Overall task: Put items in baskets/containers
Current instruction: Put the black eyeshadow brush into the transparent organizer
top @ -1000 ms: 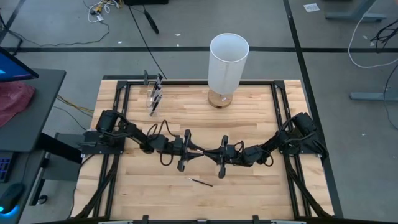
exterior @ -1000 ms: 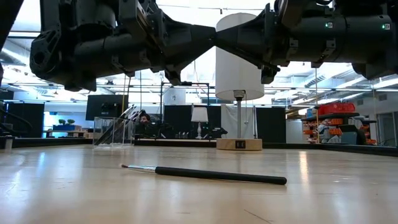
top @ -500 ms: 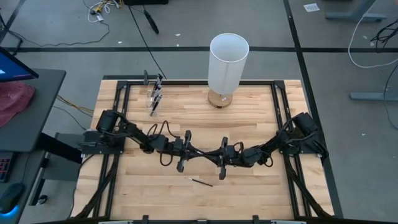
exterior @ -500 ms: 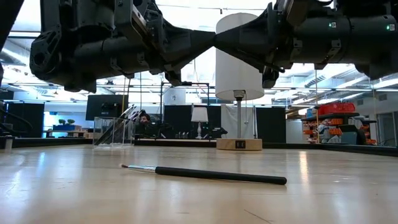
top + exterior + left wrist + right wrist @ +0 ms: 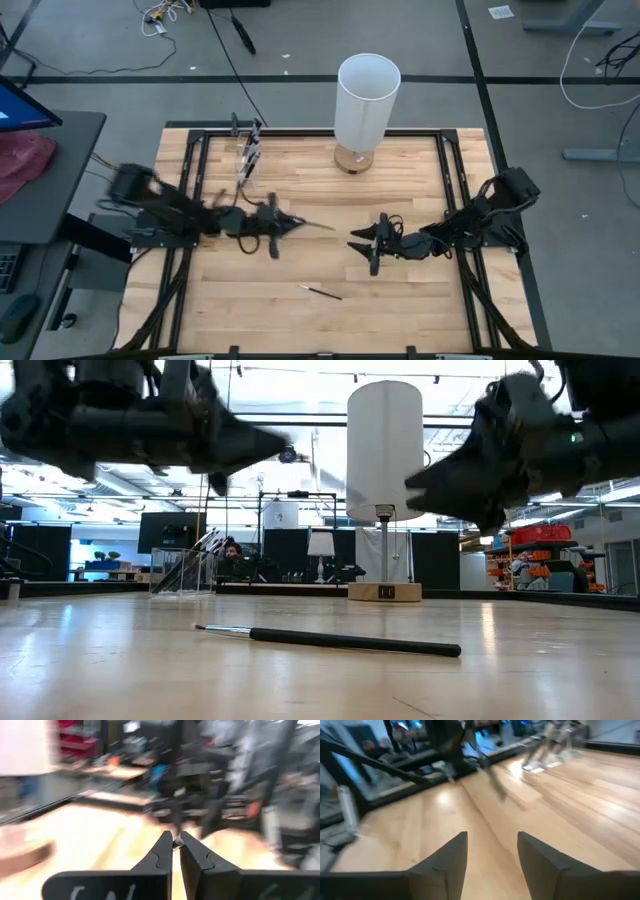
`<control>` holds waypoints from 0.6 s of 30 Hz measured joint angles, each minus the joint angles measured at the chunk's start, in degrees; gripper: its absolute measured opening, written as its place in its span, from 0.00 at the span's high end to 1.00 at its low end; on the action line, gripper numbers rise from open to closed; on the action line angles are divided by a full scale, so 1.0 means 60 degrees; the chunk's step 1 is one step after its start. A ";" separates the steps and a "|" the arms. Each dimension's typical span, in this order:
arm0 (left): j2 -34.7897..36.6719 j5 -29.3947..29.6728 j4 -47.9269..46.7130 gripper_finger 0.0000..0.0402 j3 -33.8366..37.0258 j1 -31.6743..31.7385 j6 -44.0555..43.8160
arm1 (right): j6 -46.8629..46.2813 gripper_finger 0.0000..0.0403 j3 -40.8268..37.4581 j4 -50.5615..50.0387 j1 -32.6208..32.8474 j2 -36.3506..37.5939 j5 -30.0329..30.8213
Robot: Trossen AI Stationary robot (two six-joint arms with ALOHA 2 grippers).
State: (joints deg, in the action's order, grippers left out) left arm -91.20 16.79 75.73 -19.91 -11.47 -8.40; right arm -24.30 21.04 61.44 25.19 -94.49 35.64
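Observation:
My left gripper (image 5: 287, 222) hangs above the table left of the middle, shut on a thin dark brush (image 5: 315, 226) that sticks out toward the table's right. My right gripper (image 5: 355, 237) faces it from the right, open with nothing between its fingers (image 5: 452, 857), a short gap from the brush's free end. Another dark-handled brush (image 5: 322, 292) lies flat on the wood nearer the front edge (image 5: 330, 640). The clear container (image 5: 247, 155) stands at the far left with several brushes leaning inside it (image 5: 185, 570). My left gripper pinches one end of the brush (image 5: 176, 843) between its two fingertips. The fingers point level toward the table's right, and the brush runs on along their line. It hangs roughly level, lifted clear of the table.
A white-shaded lamp (image 5: 367, 95) on a wooden base stands at the far middle of the table (image 5: 384, 480). A black frame (image 5: 445, 180) rims the wooden top. Bare wood lies between the two grippers and toward the front edge.
The two grippers, tip to tip over the table's middle before, have drawn apart. My left gripper has gone toward the left edge, taking the brush with it. My right gripper has let go of the brush and gone back toward the right edge.

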 joint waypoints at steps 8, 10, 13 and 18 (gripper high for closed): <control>0.5664 0.2030 -1.0028 0.97 -0.0994 0.1250 -0.0500 | -0.0332 0.59 0.0041 -0.0622 -0.0280 -0.0337 0.0523; 0.6369 0.2440 -1.3018 0.97 -0.2223 0.1668 -0.0538 | -0.0340 0.60 0.0061 -0.0651 -0.0376 -0.0444 0.0510; 0.6648 0.2782 -1.6567 0.97 -0.4128 0.2486 -0.0535 | -0.0337 0.62 0.0132 -0.0647 -0.0566 -0.0613 0.0484; 0.6083 0.2771 -1.9630 0.97 -0.6653 0.4062 -0.0027 | -0.0379 0.63 0.0142 -0.0616 -0.0786 -0.0720 0.0494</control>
State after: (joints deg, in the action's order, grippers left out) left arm -54.71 33.42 -42.05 -59.83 12.90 -8.56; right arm -26.58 21.90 57.75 20.48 -98.81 38.61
